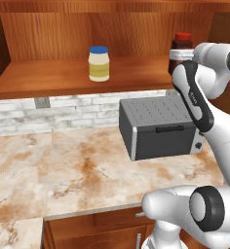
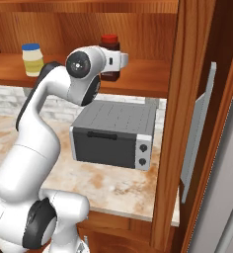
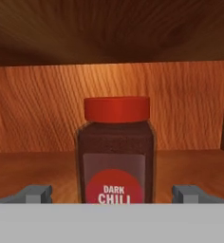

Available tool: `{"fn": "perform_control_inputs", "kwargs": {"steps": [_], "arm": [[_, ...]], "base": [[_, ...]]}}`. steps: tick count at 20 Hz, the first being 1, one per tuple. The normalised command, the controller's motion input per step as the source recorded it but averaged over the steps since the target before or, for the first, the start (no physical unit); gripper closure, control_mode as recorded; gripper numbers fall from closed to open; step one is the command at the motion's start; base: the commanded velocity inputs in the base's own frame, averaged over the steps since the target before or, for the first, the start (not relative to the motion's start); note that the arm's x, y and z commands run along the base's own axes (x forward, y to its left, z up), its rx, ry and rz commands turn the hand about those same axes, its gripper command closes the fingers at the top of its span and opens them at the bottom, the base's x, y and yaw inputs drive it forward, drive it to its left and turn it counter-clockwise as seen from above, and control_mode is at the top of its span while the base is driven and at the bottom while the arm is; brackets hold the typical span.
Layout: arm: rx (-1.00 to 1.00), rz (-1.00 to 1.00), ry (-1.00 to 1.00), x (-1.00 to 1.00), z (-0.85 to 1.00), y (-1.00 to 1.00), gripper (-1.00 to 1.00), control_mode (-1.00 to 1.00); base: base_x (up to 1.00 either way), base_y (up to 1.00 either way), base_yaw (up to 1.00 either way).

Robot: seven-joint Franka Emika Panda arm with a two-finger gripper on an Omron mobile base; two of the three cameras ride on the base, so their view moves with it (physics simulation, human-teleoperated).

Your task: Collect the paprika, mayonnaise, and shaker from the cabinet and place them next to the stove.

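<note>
— Two grey finger tips (image 3: 35,193) stand wide apart at the near edge of the hand view, so the gripper (image 3: 112,195) is open and holds nothing. The paprika (image 3: 115,149) sits between them, a little farther in; I can't tell whether either tip touches it.

— Any writing on that jar?

— Yes: a round red label on a pale panel, with "DARK CHILI" in white capitals. Whatever is printed lower down is cut off.

— And the jar itself?

— Dark reddish-brown, squarish in the shoulders, with a bright red screw lid. It stands upright on the shelf of the cabinet (image 1: 63,78), towards the shelf's right end.

— What is below it?

— One grey toaster oven (image 2: 113,136) stands on the marbled counter (image 1: 83,170) beneath the jar, nearer to us than the shelf. It has a dark door, a handle and two knobs at its right side. No lettering on it that I can read.

— Anything else up on the shelf?

— Well to the left of the paprika is the mayonnaise (image 1: 99,63), upright too: pale yellow-cream, blue lid, light label. The print on it is too small to read.

— Behind the paprika?

— Just the cabinet's wood-grain back wall.
</note>
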Motion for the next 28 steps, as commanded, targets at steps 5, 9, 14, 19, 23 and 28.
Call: {"fn": "perform_control_inputs", "kwargs": {"steps": [5, 9, 14, 19, 23, 28], "arm": [[0.00, -0.01, 0.00, 0.19, 0.00, 0.00, -1.00, -1.00], [0.00, -0.01, 0.00, 0.21, 0.00, 0.00, -1.00, -1.00], [0.00, -0.01, 0.00, 0.21, 0.00, 0.00, -1.00, -1.00], [0.00, -0.01, 0.00, 0.16, 0.00, 0.00, -1.00, -1.00], [0.00, -0.01, 0.00, 0.09, 0.00, 0.00, -1.00, -1.00], [0.00, 0.00, 0.00, 0.12, 0.00, 0.00, 1.00, -1.00]], "base": [[0.00, 0.00, 0.00], [0.00, 0.00, 0.00], [0.00, 0.00, 0.00], [0.00, 0.00, 0.00], [0.00, 0.00, 0.00], [0.00, 0.00, 0.00]]}}
